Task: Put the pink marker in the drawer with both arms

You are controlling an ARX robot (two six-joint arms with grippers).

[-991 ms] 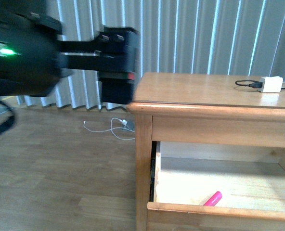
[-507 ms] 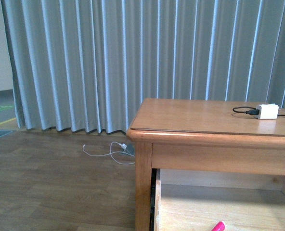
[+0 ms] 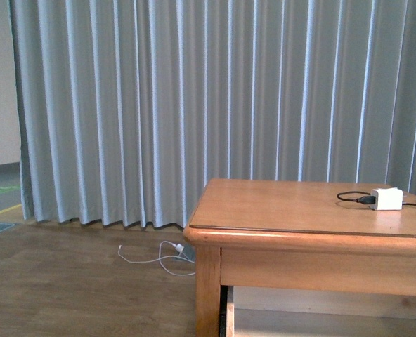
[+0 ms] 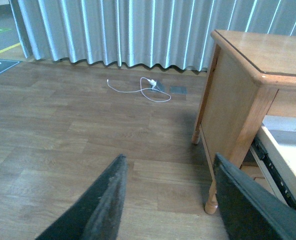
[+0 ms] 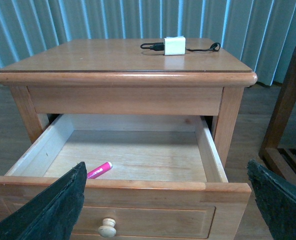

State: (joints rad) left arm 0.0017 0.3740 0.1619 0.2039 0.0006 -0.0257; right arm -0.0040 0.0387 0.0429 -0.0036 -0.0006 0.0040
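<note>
With the left arm now swung out of the front view, the pink marker (image 5: 99, 170) lies inside the open drawer (image 5: 138, 186) near its front, while left tool (image 4: 170, 160) and right tool (image 5: 166, 165) gape empty, so placement looks done.

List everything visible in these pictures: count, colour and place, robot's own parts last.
curtain: one, grey-blue, at the back
table: one, brown wood, before the curtain
drawer: one, brown with pale inside, open under the table's top
knob: one, pale, on the drawer front
marker: one, pink, inside the drawer near its front
charger: one, white, on the table
black cable: one, running from the charger
white cable: one, on the floor by the curtain
wooden frame: one, darker brown, beside the table
left jaws: two, black, open, above the floor
right jaws: two, black, open, facing the drawer
</note>
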